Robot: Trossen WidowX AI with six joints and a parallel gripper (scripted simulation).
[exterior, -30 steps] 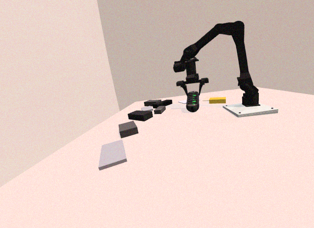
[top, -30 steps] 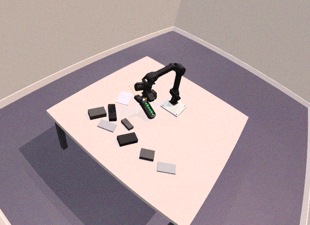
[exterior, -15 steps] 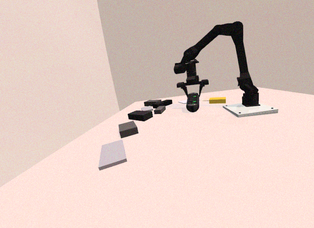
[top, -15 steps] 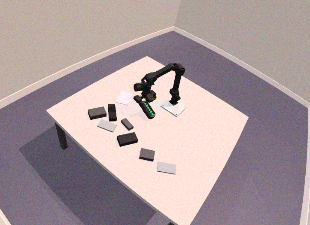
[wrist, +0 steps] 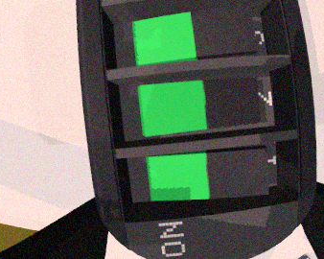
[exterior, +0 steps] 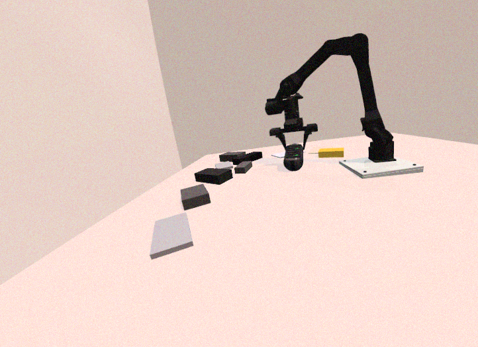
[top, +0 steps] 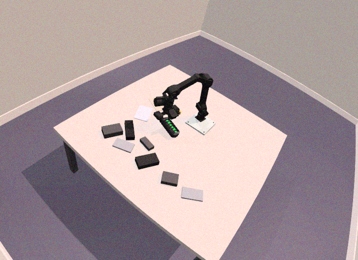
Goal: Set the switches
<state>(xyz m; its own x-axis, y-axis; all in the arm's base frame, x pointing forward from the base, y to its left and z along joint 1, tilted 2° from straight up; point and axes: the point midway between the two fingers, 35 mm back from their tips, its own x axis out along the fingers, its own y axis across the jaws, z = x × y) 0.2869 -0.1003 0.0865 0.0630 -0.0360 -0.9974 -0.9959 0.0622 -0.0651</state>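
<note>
The dark grey controller unit (top: 170, 127) (exterior: 293, 163) (wrist: 138, 238) is long and round-ended, with its switch side up. It appears held just off the bench, slightly tilted, its far end between the fingers; contact underneath is hidden. My gripper (top: 165, 120) (exterior: 294, 147) is shut on that end, one finger on each long side. In the wrist view three rockers show, numbered 1 to 3 from the bottom, with green halves on the left and dark halves on the right; "ON" is printed below the green side. Which ends are pressed is hard to tell. The underside label is hidden.
Black boxes (top: 129, 130) (top: 147, 161) (exterior: 213, 175), dark grey blocks (top: 112, 130) (top: 147, 143) (top: 169, 178) and pale plates (top: 123, 145) (top: 192, 194) lie on the bench (top: 231, 176). A white sheet (top: 143, 113) lies behind the unit. A yellow block (exterior: 330, 153) lies near my base plate (exterior: 382, 169).
</note>
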